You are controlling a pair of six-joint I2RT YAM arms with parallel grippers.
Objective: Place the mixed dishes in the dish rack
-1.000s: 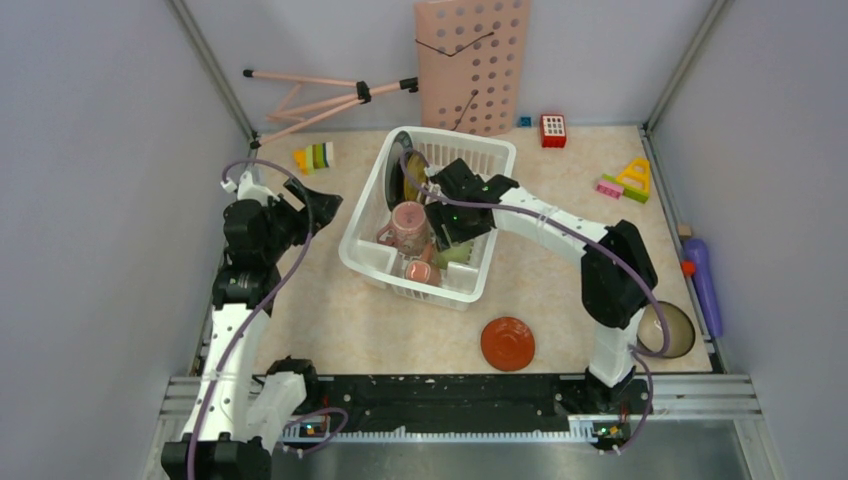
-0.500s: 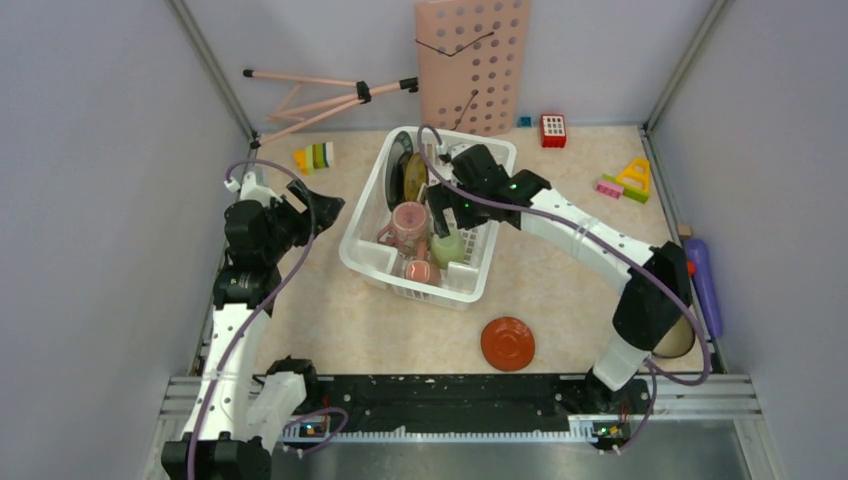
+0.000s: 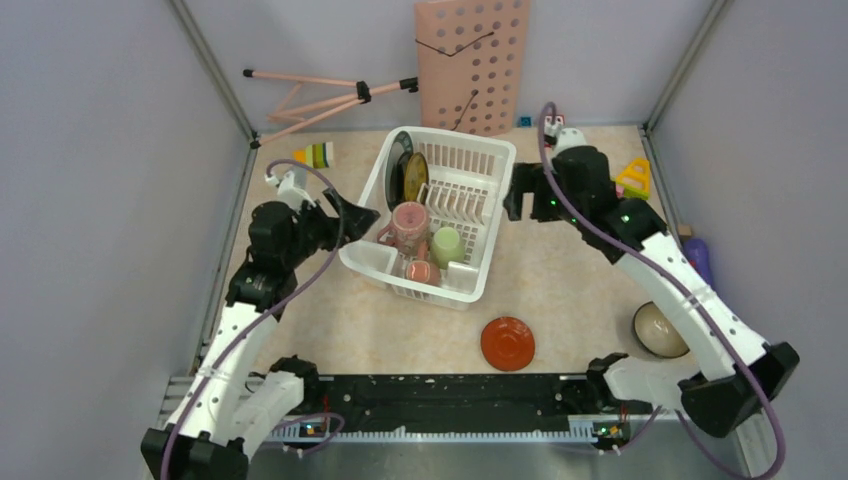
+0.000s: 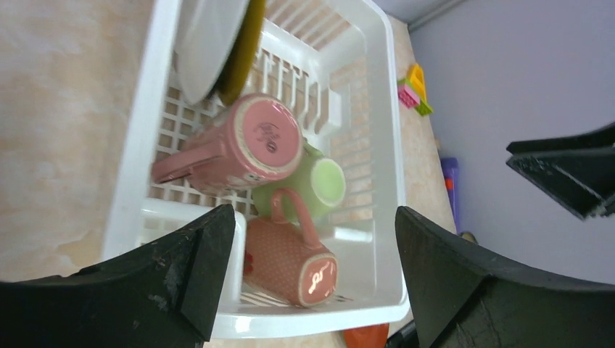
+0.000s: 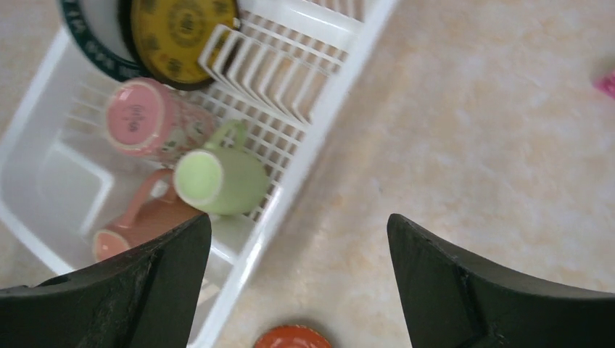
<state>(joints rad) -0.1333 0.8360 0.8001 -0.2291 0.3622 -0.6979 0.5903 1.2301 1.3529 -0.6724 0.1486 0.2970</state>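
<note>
The white dish rack [image 3: 370, 215] holds a pink mug [image 3: 408, 222], a pale-green mug [image 3: 447, 245] and a salmon-pink mug [image 3: 420, 270]. A dark green-rimmed plate [image 3: 399, 165] and a yellow plate [image 3: 415, 175] stand at its far end. The orange saucer [image 3: 507, 343] lies on the table in front of the rack. The beige bowl [image 3: 660, 330] sits at the right, by the right arm. My left gripper [image 3: 350, 215] is open and empty at the rack's left side. My right gripper [image 3: 525, 195] is open and empty just right of the rack. The left wrist view shows the mugs [image 4: 290, 261]; the right wrist view shows the rack's rim [image 5: 319, 138] and the saucer [image 5: 290, 339].
A pink perforated board [image 3: 470, 60] and a pink tripod [image 3: 320, 95] lean at the back wall. Toy blocks lie at the back left [image 3: 315, 155] and back right [image 3: 632, 178]. A purple object [image 3: 700, 265] lies along the right edge.
My right gripper has come up out of the rack and swung right, leaving the pale-green mug inside. My left gripper has moved right, up to the rack's left side.
</note>
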